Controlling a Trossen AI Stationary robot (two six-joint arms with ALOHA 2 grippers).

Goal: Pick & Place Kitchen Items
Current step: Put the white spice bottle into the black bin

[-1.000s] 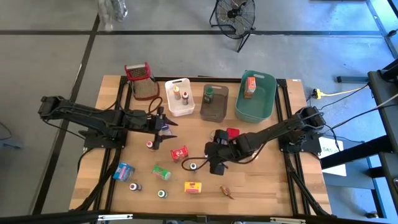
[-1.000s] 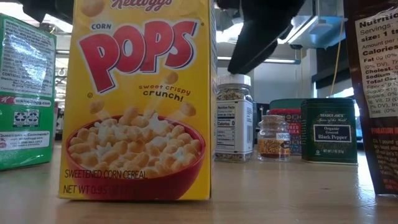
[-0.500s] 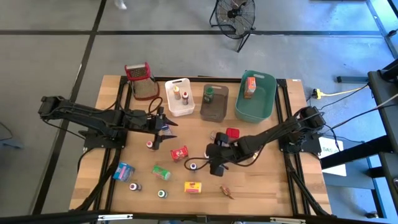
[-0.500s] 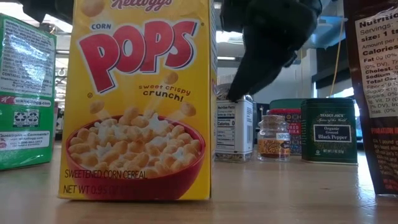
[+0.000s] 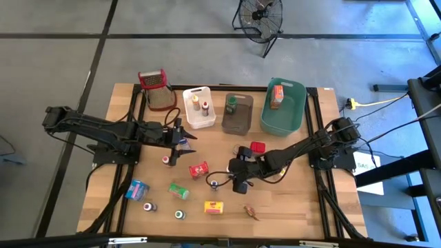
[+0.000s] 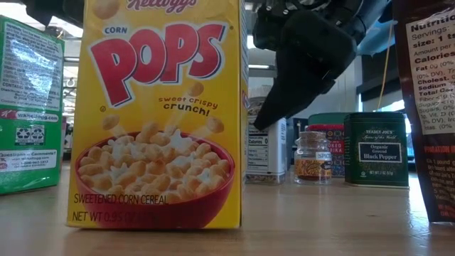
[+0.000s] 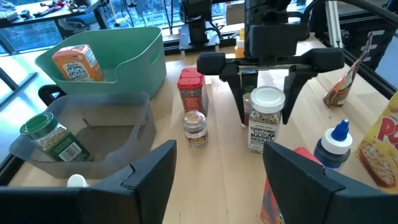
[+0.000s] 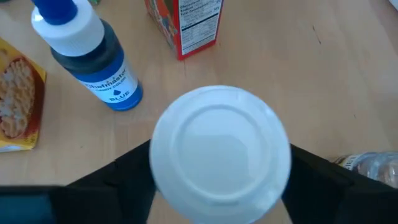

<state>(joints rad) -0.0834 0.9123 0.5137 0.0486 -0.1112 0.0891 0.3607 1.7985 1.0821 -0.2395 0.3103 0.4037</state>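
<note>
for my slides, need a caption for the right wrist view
Right gripper straddling a white-capped seasoning jar from above, blue food-colouring bottle nearby.

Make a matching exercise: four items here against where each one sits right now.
Items:
1. orange box
2. green-capped jar
3. white-capped seasoning jar
4. two small bottles

Places:
A. white tub
B. green tub
C. between the right gripper's fingers
D. brown tub

Pairs: 1-B, 2-D, 3-C, 4-A
</note>
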